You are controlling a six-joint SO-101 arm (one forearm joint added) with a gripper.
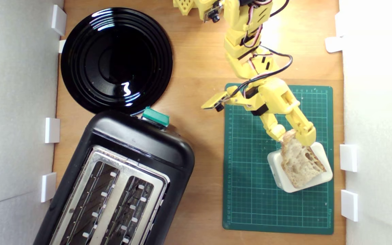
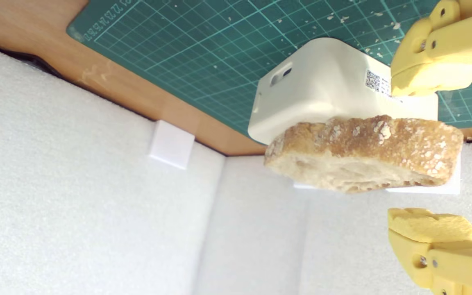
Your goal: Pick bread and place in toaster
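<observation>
The gripper (image 2: 432, 155) stood released, its jaws straddling the near end of the bread (image 1: 299, 163), which lay atop an off-white block (image 1: 322, 177), raised clear of the green mat (image 1: 250, 204) for pinching.

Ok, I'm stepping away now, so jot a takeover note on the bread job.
Gripper: open, its fingers either side of the bread's end; contact can't be told.
Bread: lying on the off-white block, on the green cutting mat.
Toaster: at the exterior view's lower left, both slots empty.
Done: approach to the bread.
Left: close, lift, carry across, drop into a slot.
</observation>
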